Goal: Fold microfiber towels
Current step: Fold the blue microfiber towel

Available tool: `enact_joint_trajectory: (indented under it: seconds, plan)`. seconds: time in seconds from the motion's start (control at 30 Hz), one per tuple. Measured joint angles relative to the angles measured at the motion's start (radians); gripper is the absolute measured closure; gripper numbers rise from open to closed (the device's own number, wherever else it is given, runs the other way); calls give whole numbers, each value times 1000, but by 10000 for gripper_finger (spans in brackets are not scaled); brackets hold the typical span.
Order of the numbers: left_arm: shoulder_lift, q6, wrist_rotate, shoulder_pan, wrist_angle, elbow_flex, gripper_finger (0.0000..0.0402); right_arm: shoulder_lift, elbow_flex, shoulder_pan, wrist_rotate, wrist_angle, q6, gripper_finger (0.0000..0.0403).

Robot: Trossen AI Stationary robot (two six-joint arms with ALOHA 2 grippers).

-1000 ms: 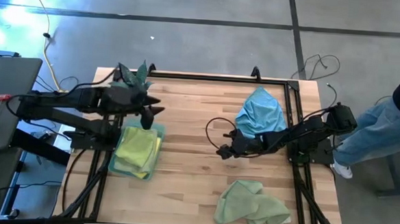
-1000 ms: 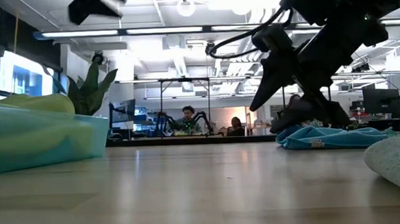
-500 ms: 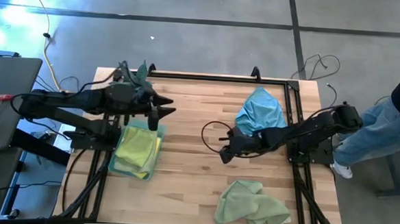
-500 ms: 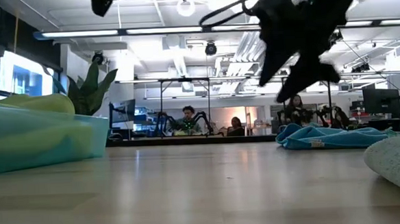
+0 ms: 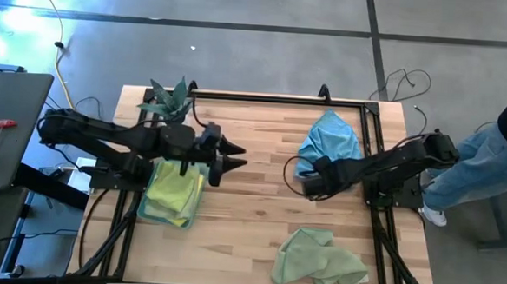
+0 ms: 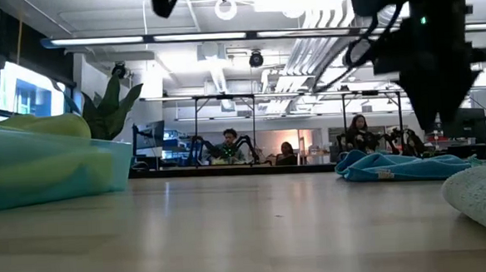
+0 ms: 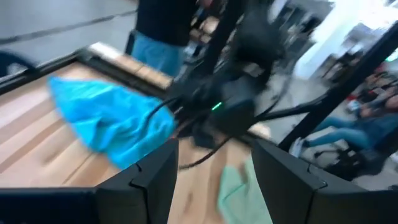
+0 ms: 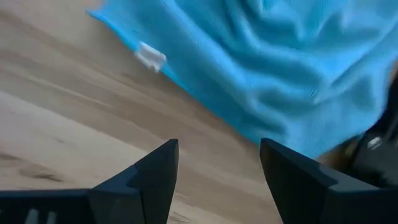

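A crumpled sky-blue towel (image 5: 330,142) lies at the far right of the table; it also shows in the right wrist view (image 8: 280,62). A crumpled pale green towel (image 5: 317,258) lies at the near right. A folded yellow-green towel lies in a teal plastic bin at the left. My left gripper (image 5: 235,154) is open and empty above the table's middle, pointing right. My right gripper (image 5: 307,187) is open and empty just near-left of the blue towel's edge, its fingers (image 8: 155,174) standing over bare wood.
A small spiky potted plant (image 5: 170,98) stands at the far left corner. A black frame (image 5: 370,148) runs along the far and right edges. A person's legs (image 5: 496,150) stand beyond the right edge. Bare wood (image 5: 250,211) lies between the bin and the right-hand towels.
My left gripper has gone from above the bin toward the table's middle, to the right. My right gripper has drawn back toward the right edge, closer to the blue towel. No towel has moved.
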Motion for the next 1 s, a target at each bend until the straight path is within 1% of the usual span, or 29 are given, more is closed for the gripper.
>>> enact_joint_trajectory:
  seconds: [0.1,0.27,0.37,0.5,0.63,0.77,0.9,1.0]
  plan:
    - [33,12,0,-10,110,0,209,0,-70,-30,-52,45,49,183]
    - [75,21,-1,-9,238,0,209,0,-162,-93,-56,123,119,183]
    - [92,26,-3,-9,251,0,209,0,-208,-125,-25,188,158,183]
    - [109,21,-3,-9,252,0,209,0,-264,-162,3,336,175,183]
    - [117,46,-6,-1,258,0,209,0,-302,-193,8,479,164,183]
    - [127,87,-2,21,295,0,209,0,-322,-205,64,583,149,183]
    - [126,97,6,37,302,0,209,0,-330,-205,79,704,100,183]
    - [127,116,50,49,302,0,209,8,-330,-205,103,783,77,183]
